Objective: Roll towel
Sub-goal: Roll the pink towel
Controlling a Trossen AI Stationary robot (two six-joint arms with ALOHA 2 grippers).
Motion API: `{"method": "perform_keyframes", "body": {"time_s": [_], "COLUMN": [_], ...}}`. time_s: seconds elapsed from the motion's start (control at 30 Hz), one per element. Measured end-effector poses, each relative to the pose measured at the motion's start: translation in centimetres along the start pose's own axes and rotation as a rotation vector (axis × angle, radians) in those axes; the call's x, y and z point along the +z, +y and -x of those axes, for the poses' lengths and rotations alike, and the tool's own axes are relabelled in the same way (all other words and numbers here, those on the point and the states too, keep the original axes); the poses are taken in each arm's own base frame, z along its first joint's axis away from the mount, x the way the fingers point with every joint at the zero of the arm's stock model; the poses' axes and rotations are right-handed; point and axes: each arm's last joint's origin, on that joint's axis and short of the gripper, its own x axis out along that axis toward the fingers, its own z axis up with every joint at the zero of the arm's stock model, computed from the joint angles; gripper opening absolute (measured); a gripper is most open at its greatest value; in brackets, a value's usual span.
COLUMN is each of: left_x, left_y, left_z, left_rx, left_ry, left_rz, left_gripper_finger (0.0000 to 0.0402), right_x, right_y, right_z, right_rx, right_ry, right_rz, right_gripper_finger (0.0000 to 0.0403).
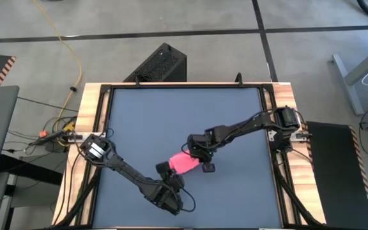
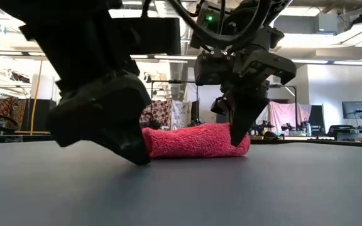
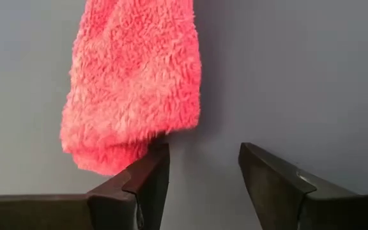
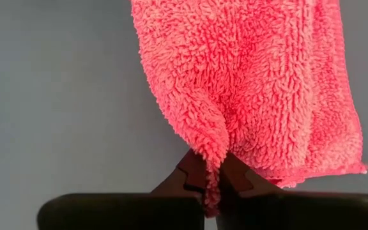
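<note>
— Closest to the low camera you had the left gripper [image 2: 127, 147], down on the grey mat [image 1: 145, 121] at one end of the towel [image 2: 193, 140] and hiding that end. What did its fingers hold?

— Nothing. Your left fingers [image 3: 147, 182] stood apart with bare mat between them, one tip just touching the towel's edge.

— And the right gripper [image 4: 213, 182]?

— You had it pinched on a fold at the towel's other end, fingers nearly together on the cloth.

— Where did the towel lie?

— Rolled into a short pink log on the mat, between both grippers, toward the near edge of the table [image 1: 88, 102].

— Any writing you could read?

— None on the towel or mat.
</note>
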Motion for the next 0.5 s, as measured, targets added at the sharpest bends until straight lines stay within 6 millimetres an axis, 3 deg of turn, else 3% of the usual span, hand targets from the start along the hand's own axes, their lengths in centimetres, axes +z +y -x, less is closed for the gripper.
{"method": "perform_keyframes", "body": {"time_s": [0.5], "left_x": [1.0], "left_y": [-0.1], "left_z": [0.3], "left_rx": [0.115], "left_ry": [-0.094], "left_rz": [-0.050], "left_gripper_finger": [0.0185], "right_x": [-0.4], "right_y": [0.1], "right_z": [0.0], "right_rx": [0.001], "right_ry": [0.037], "right_rz": [-0.004], "right_gripper_finger": [0.0029]}}
